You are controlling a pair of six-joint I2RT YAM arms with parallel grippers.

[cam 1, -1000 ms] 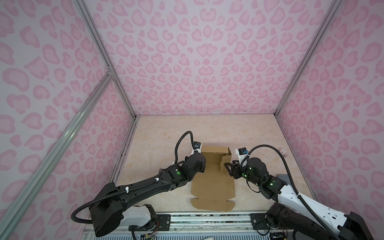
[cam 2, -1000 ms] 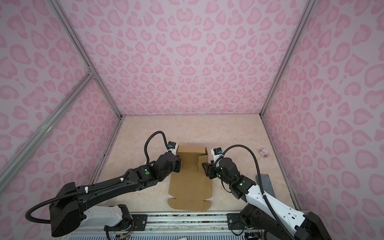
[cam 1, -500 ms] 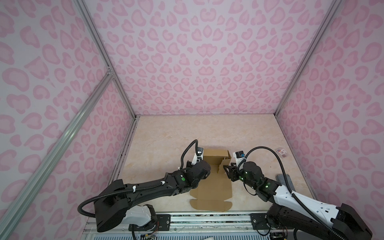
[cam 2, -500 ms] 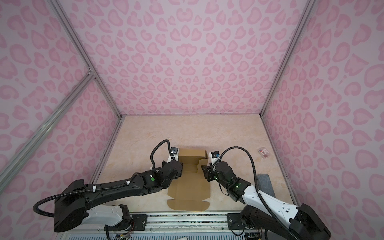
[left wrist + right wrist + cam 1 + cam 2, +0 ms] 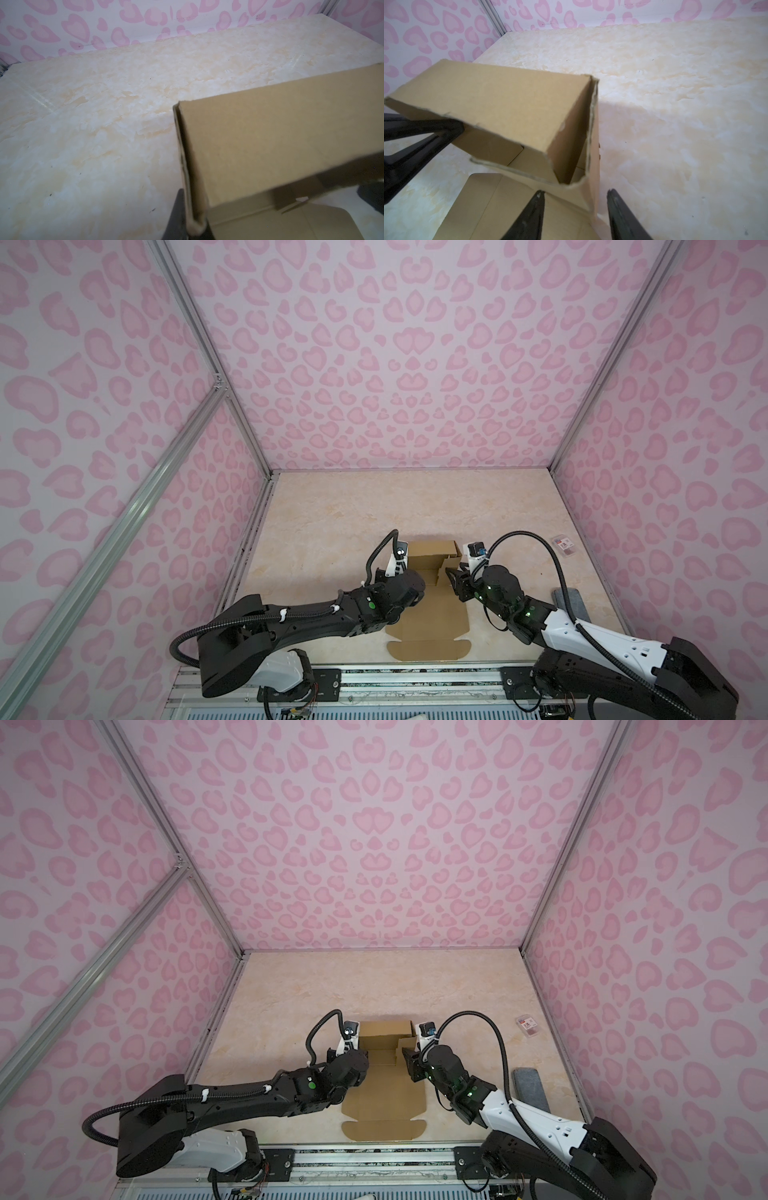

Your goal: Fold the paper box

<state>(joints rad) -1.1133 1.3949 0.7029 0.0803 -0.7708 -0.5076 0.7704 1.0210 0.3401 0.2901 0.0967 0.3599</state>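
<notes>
On desk (image 5: pixel 332 531), toward front, between arms: paper box (image 5: pixel 428 614), half erected, far end raised, near panel flat. Left tool (image 5: pixel 192 225) clamped on box's left wall. Right tool (image 5: pixel 575 192) apart, straddling right wall edge. We judge side walls in hand; next we need right pinch, then far flap rolled inward.

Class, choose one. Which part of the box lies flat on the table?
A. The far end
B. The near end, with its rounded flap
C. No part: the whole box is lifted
B: in both top views the box has its near panel and rounded flap flat on the table, while its far end stands folded up.
</notes>
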